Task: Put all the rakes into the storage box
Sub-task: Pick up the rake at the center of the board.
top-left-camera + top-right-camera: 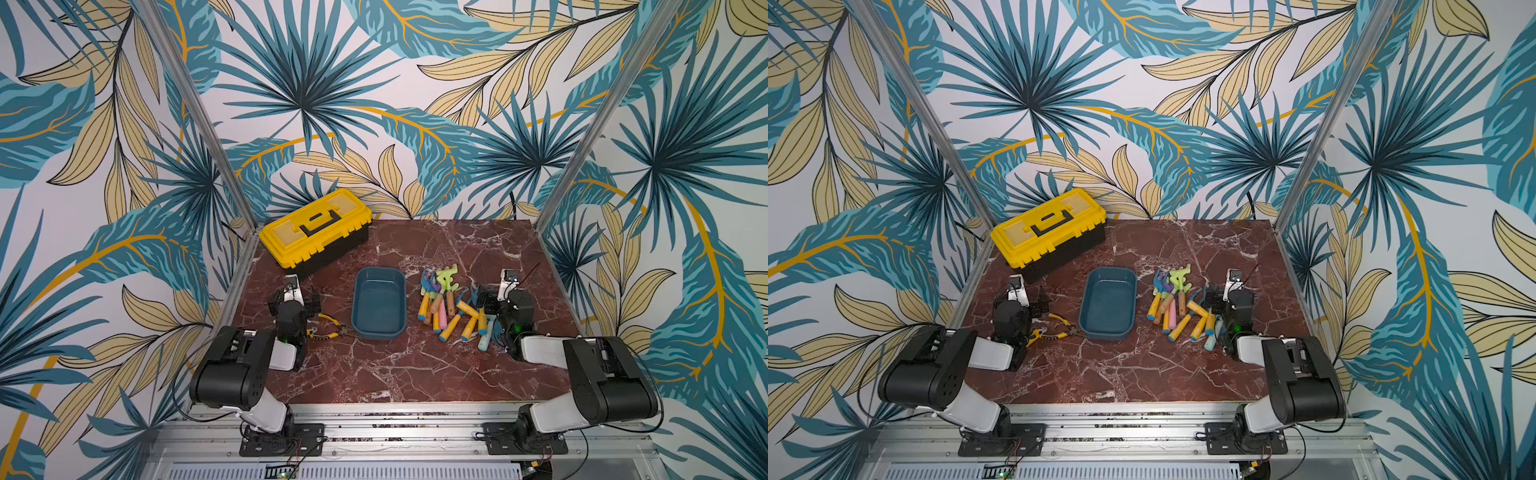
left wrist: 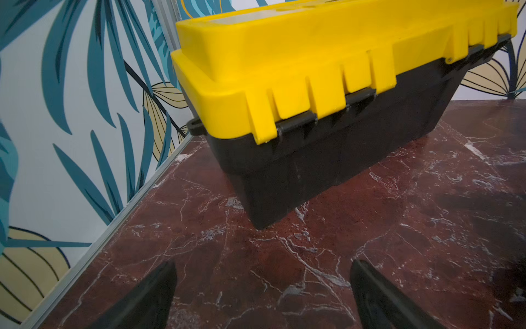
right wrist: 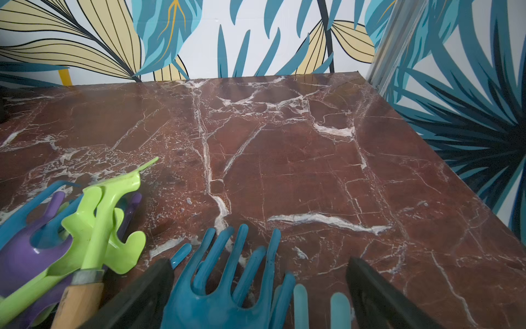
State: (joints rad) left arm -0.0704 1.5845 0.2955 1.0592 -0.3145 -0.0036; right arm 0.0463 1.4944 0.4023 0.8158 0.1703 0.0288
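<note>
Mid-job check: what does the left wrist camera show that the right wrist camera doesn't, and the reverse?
Left wrist only: the yellow-lidded black plastic toolbox, closed, ahead of the open left claw. Right wrist only: the teal plastic rake head showing between the fingers of the open right claw, beside a lime-green plastic garden tool and a purple plastic tool. Both: the red-brown marble tabletop, leaf-patterned wallpaper, and a claw holding nothing.

Scene being lit evenly from above, soft shadows being cast beside the toolbox, pale shine being shown on the table, walls being bent at picture edges, teal rake being blurred up close.
</note>
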